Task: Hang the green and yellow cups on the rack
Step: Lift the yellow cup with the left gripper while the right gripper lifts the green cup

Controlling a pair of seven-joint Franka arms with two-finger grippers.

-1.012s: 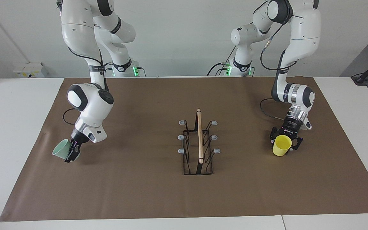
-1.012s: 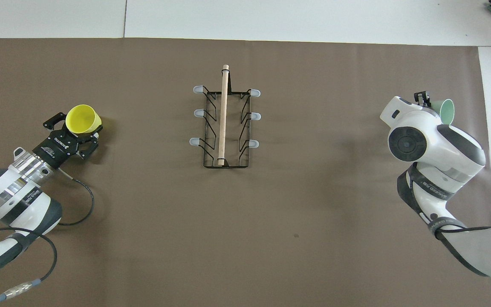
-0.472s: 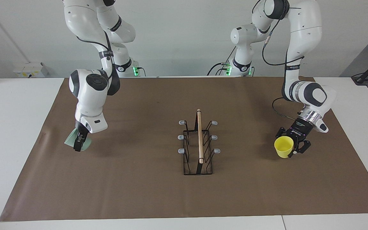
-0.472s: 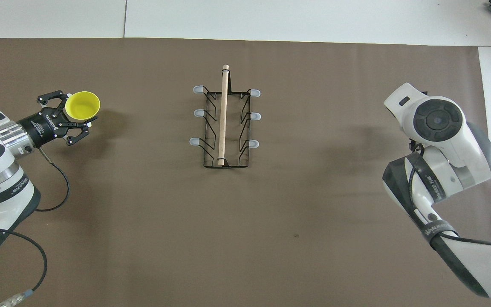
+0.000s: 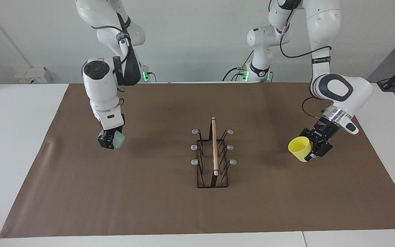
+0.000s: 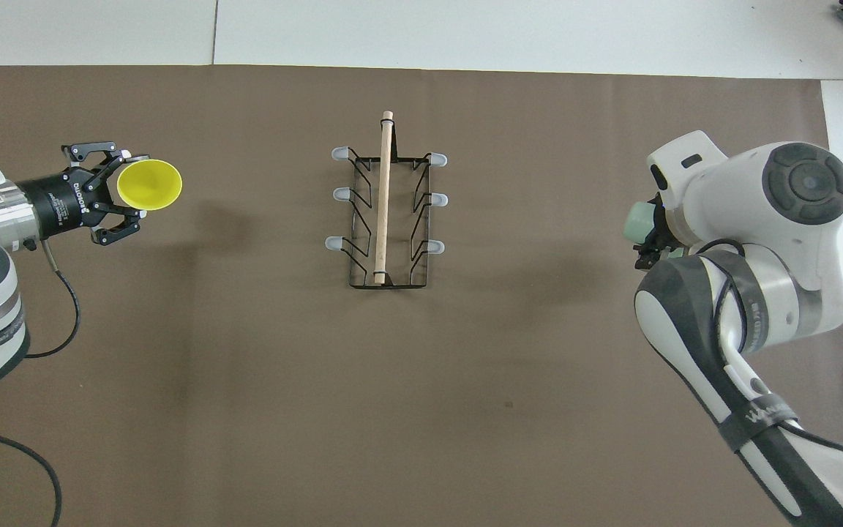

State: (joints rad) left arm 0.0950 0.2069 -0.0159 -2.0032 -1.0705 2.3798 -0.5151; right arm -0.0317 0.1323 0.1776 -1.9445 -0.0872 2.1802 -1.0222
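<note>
Cups are hanging in the air at either end of the counter (image 5: 372, 137), the left claw (image 5: 312, 151) pinching the yellow cup (image 5: 298, 148), the right claw (image 5: 110, 141) pinching the green cup (image 5: 118, 139), the yellow cup's mouth and the green cup's base facing the rack (image 5: 213, 157) standing between them.

The rack (image 5: 213, 156) stands mid-tabletop (image 5: 149, 206) on the mat (image 5: 269, 206). One cup (image 5: 299, 148) hangs in the air toward the left arm's end, the other cup (image 5: 119, 139) toward the right arm's end, both well apart from the rack.
</note>
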